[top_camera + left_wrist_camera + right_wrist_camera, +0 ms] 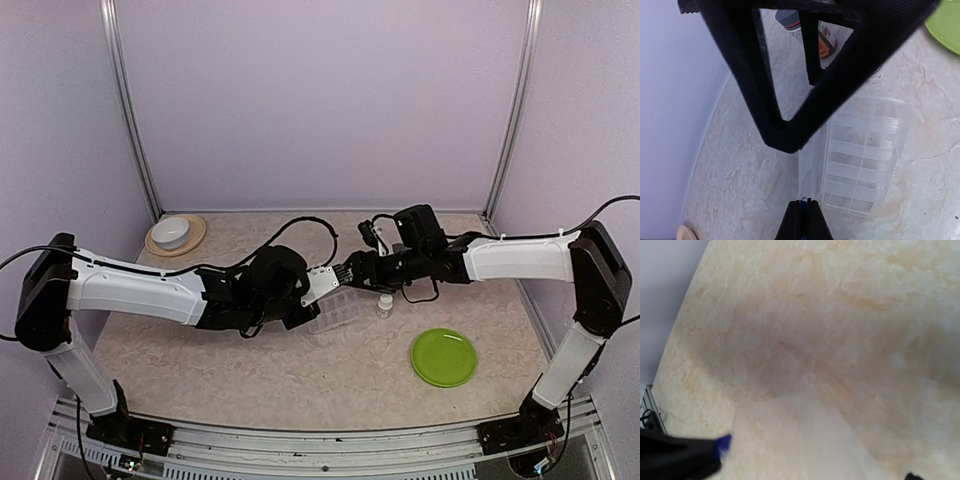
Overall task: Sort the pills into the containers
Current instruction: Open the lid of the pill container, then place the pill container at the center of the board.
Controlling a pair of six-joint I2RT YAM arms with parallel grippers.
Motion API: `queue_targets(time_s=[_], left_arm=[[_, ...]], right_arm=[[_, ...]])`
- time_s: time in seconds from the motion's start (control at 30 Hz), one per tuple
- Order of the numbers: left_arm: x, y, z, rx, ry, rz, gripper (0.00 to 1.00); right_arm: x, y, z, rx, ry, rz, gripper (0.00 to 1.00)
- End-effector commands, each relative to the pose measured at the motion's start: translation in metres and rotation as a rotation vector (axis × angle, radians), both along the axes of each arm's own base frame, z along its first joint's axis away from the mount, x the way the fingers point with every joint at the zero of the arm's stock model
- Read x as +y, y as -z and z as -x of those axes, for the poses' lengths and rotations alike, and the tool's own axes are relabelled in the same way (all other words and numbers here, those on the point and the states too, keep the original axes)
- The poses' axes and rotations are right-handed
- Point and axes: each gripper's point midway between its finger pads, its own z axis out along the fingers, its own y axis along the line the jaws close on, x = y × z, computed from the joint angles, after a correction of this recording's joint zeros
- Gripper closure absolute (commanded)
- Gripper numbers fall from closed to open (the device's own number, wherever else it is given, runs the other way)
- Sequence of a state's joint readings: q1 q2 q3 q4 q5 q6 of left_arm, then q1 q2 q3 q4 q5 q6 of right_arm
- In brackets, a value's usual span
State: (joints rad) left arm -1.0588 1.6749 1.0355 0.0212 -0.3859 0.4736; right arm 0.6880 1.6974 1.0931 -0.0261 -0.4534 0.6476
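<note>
1. You cannot make out any pills: they are too small in every view.
2. Left wrist: blurred black bars (765,100) across the top hide part of the bottle (826,40) and a corner of the box's (860,160) upper end.
3. The plate (947,25), upper right, and the saucer (684,234), lower left, are cut off.
4. Right wrist: everything is soft, and one finger (675,460) is cropped at lower left.

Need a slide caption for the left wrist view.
Left gripper shut on the lid edge of the flat clear plastic compartmented box; grey-capped orange-labelled bottle beyond.
</note>
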Motion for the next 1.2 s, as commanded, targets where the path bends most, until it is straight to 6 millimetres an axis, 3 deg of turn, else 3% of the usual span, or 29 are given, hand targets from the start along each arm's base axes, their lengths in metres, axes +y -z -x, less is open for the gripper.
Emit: queue_targets(time_s=[0.0, 0.2, 0.43, 0.63, 0.87, 1.17], left_arm=[[0.000, -0.003, -0.007, 0.051, -0.029, 0.001, 1.00], [0.005, -0.003, -0.016, 0.092, -0.065, 0.001, 1.00], [0.007, 0.005, -0.022, 0.164, -0.081, -0.011, 1.00], [0.007, 0.008, -0.027, 0.205, -0.095, -0.012, 1.00], [0.004, 0.011, -0.034, 0.238, -0.105, -0.021, 1.00], [0.005, 0.024, -0.039, 0.270, -0.117, -0.061, 1.00]], right_arm=[[-0.017, -0.006, 0.001, -0.046, 0.018, 0.008, 0.12], [-0.031, -0.022, 0.005, -0.123, 0.029, -0.010, 0.14], [-0.034, -0.037, 0.018, -0.251, -0.038, -0.053, 0.32], [-0.013, -0.029, 0.029, -0.263, -0.135, -0.120, 0.39], [0.015, -0.003, 0.021, -0.208, -0.177, -0.128, 0.40], [0.029, 0.027, 0.016, -0.151, -0.190, -0.128, 0.41]])
